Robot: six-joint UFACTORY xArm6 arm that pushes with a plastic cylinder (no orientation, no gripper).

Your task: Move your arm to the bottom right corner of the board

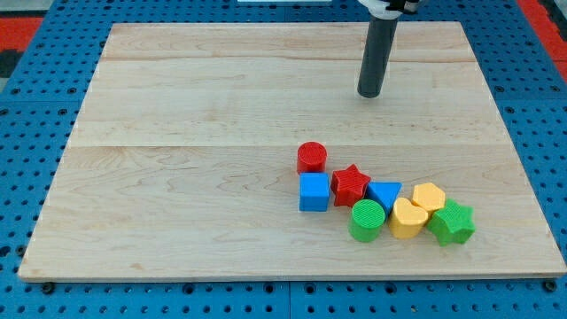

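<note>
My tip (369, 94) hangs bare, a rigid rod gripping nothing, at twelve o'clock from the red cylinder (311, 157) and clustered blocks. The board's (177, 177) smooth, hard bottom right corner lies at five o'clock, beyond the green star (453, 222).

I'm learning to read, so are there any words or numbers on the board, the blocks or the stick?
None: no words, numbers or signs can be read anywhere. The wooden board, the coloured blocks, such as the red star, and the dark rod ending in my tip are all plain.
</note>
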